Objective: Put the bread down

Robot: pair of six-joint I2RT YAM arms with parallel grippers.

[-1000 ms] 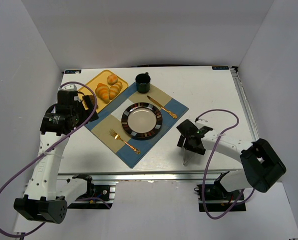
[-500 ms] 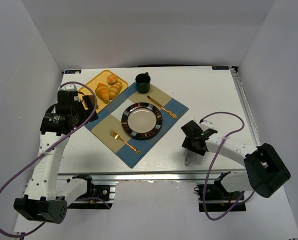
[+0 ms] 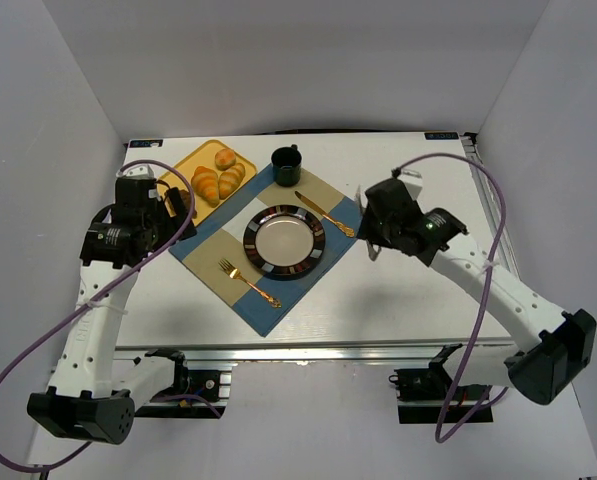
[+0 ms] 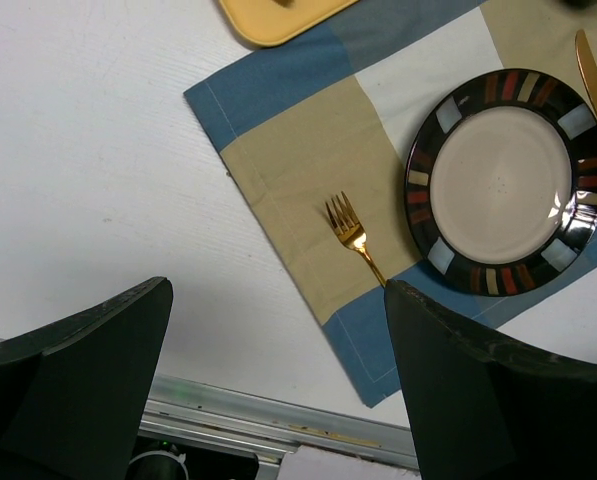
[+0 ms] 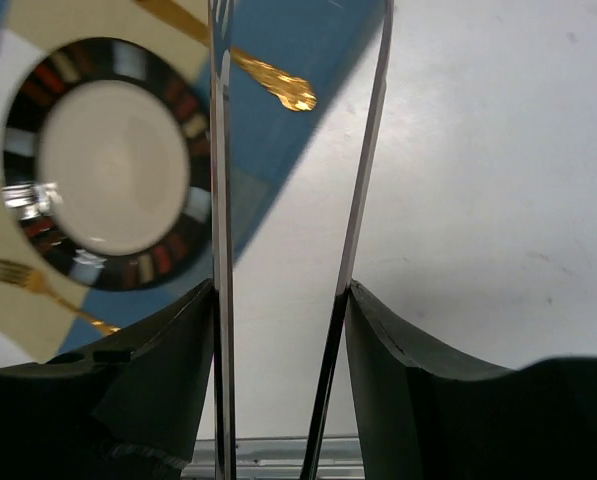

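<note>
The golden-orange ridged croissant (image 3: 206,184) lies on a yellow tray (image 3: 185,167) at the far left, beside a round bun and a smooth roll. I see a dark brown chunk. My left gripper (image 3: 178,206) hovers open and empty by the tray's near edge; in its wrist view (image 4: 278,385) the jaws stand wide apart over the table's front edge. My right gripper (image 3: 374,243) is partly closed on metal tongs (image 5: 221,150), whose two blades run up between the fingers (image 5: 398,370), above the placemat's right corner.
A dark-rimmed plate (image 3: 284,240) sits on a blue and beige placemat (image 3: 218,250), with a gold fork (image 3: 248,282) on its left and a gold knife (image 3: 325,212) on its right. A dark green cup (image 3: 286,165) stands behind. The table's front rail (image 4: 278,425) is near.
My right arm has lifted the tongs off the table near the front edge and swung back and up to the placemat's right corner. The left arm has not moved.
</note>
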